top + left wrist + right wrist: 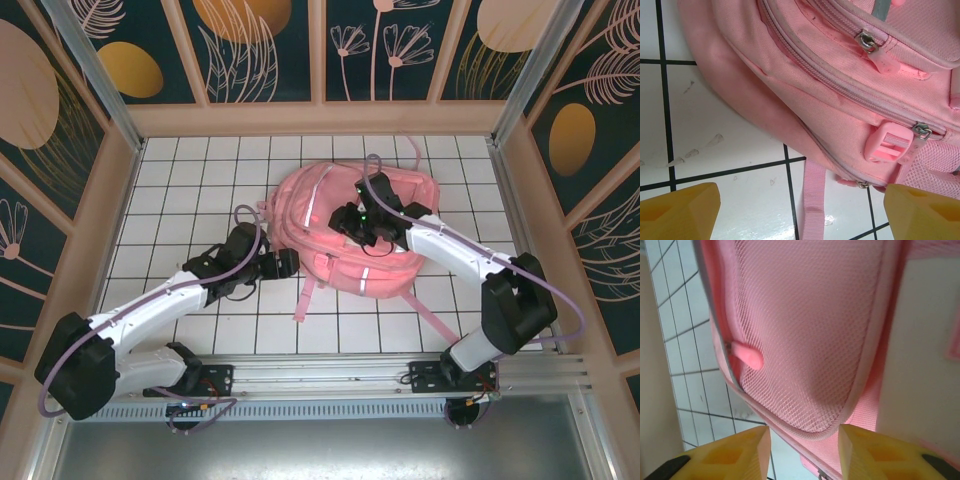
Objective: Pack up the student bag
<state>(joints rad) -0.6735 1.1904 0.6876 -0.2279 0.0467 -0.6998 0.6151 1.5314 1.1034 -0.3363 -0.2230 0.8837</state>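
Student bag [318, 200] is seen lying flat mid-table on the white tiled table [190, 170], slightly right of centre, with two pink straps [305, 293] trailing off its near edge toward the arm bases. Left gripper [287, 264] is placed low, just beside the bag's near-left edge. In the left wrist view its [800, 215] yellow fingertips [682, 211] are spread wide, one in each lower corner of the frame, with bare tile and the loose strap [813, 200] seen between them and nothing pinched. Ahead of it the bag [805, 75] is seen side-on, with closed zip lines, a translucent pink zipper pull [881, 56] and a pink plastic buckle [888, 142] next to a mesh side pocket [937, 165]. Right gripper [362, 222] is positioned over the top of the bag, near its middle. In the right wrist view its [804, 456] fingers [737, 455] are held partly apart with a clear gap. The bag's pink mesh panel [805, 330] and its piped edge are seen just past the tips, with a small pink pull tab [747, 355] at the panel's left seam. Whether the tips touch the fabric cannot be told.
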